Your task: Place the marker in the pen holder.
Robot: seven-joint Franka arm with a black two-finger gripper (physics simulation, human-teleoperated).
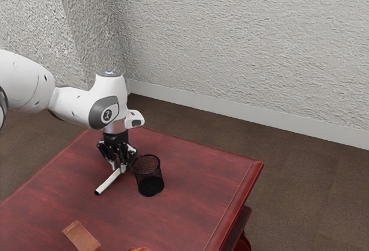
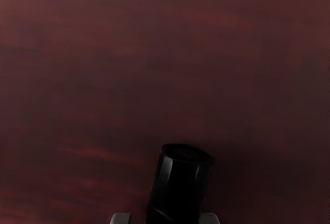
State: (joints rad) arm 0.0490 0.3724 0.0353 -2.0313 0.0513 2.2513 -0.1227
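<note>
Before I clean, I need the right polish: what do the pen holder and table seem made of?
Pen holder: black mesh with see-through walls, probably painted metal. Table: reddish, faintly glossy, streaked like grain, so likely stained wood, perhaps veneer.

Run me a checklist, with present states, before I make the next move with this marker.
1. Claw down at the marker: ok, at the end nearer the pen holder.
2. Marker firmly gripped: cannot tell; neither view settles contact on both sides.
3. Marker raised off the table: cannot tell.
4. Pen holder upright, mouth up: ok.
5. Marker above the holder's mouth: not ok, it is beside the holder.
6. Brown block away from marker and holder: ok, it sits well apart from both.
</note>
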